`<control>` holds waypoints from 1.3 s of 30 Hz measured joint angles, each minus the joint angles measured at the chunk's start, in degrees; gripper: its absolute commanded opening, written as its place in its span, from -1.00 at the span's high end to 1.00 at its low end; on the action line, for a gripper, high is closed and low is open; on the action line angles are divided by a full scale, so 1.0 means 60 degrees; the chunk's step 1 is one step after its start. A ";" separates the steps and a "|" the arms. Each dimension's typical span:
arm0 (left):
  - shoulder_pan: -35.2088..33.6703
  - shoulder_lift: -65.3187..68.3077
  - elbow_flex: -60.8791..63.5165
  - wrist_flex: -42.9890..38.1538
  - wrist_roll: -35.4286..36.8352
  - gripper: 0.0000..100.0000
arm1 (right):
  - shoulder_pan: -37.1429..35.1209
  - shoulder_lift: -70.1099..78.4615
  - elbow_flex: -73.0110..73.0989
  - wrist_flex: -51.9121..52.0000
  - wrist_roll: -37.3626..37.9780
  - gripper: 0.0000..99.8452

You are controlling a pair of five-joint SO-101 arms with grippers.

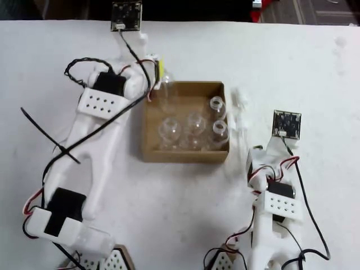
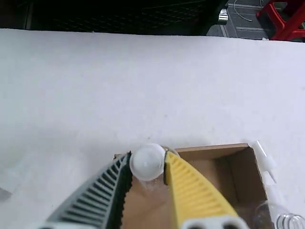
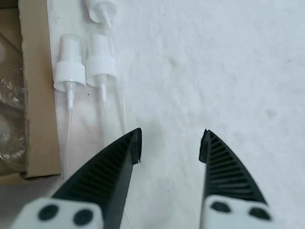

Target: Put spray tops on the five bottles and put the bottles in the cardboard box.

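White counter [image 1: 180, 225] carries everything. Nearest, toward its right edge, the right tool [image 3: 169, 138] hangs over bare surface with its black fingers spread apart. Just beyond it, loose spray tops [image 3: 86, 67] lie side by side next to the cardboard box [image 1: 183, 155], which sits mid-counter. Four clear, open-necked bottles [image 1: 194, 121] stand upright inside the box. Farthest, at the box corner facing the counter's far-left corner, the left tool [image 2: 147, 162] pinches a fifth bottle [image 2: 147, 155].
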 measured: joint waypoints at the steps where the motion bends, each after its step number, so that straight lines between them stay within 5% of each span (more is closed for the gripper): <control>1: 0.0044 0.0000 0.0000 0.0015 -0.0015 0.85 | 0.0000 0.0000 0.0000 0.0000 0.0000 0.64; 16: 0.0469 0.1304 -0.1055 0.0073 -0.0044 0.85 | 0.0000 0.0000 0.0000 0.0000 0.0000 0.64; 29: 0.0674 0.4117 -0.6271 0.3941 -0.0044 0.84 | 0.0000 0.0000 0.0000 0.0000 0.0000 0.64; 39: 0.0747 0.6227 -1.0315 0.6403 -0.1128 0.84 | 0.0000 0.0000 0.0000 0.0000 0.0000 0.64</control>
